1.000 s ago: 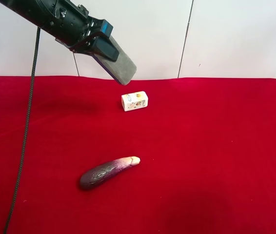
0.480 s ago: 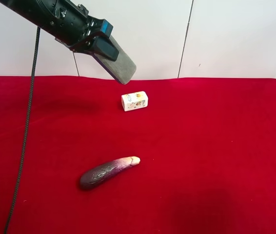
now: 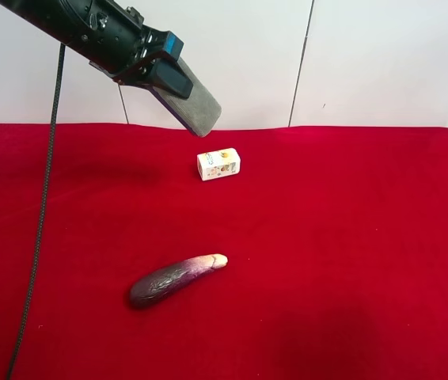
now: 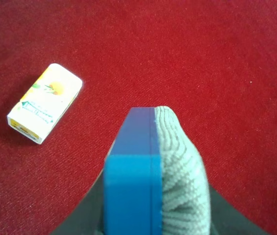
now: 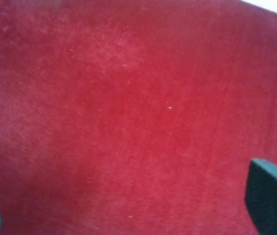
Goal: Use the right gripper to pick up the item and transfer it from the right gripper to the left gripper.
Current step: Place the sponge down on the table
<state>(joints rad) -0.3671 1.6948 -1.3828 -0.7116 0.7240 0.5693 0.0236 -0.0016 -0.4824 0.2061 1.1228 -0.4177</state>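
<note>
The left hand (image 3: 157,67), all black and knobbly, is clamped on the board eraser (image 3: 196,103), one finger on the blue base and one on the grey felt face. The eraser is off the bench (image 3: 351,222), in the air. Its long axis runs straight out of the hand and slopes down toward the small white carton (image 3: 218,164), so the free end hangs above the carton and a little to its side, well clear of it. In the left wrist view the eraser (image 4: 133,161) is seen edge-on, with the carton (image 4: 44,103) lying flat on the red cloth below it.

The right hand (image 5: 128,200) is spread wide. Its two dark fingertips (image 5: 270,196) sit at opposite edges of the right wrist view with only bare red cloth between them. It holds nothing and does not appear in the high view, so how far it is from the carton cannot be told. The left hand is therefore the nearer one to the eraser, being on it.

Judged from this, the handover looks done: the eraser is in the receiving hand and the giving hand is empty.

Count:
- Board erasers: one.
- Cartons: one.
- Eggplants: one (image 3: 175,279), lying on the bench nearer the camera than the carton and well apart from it.
- Thin black cables: one (image 3: 46,182), hanging from the left arm.
- Hands: two.
</note>
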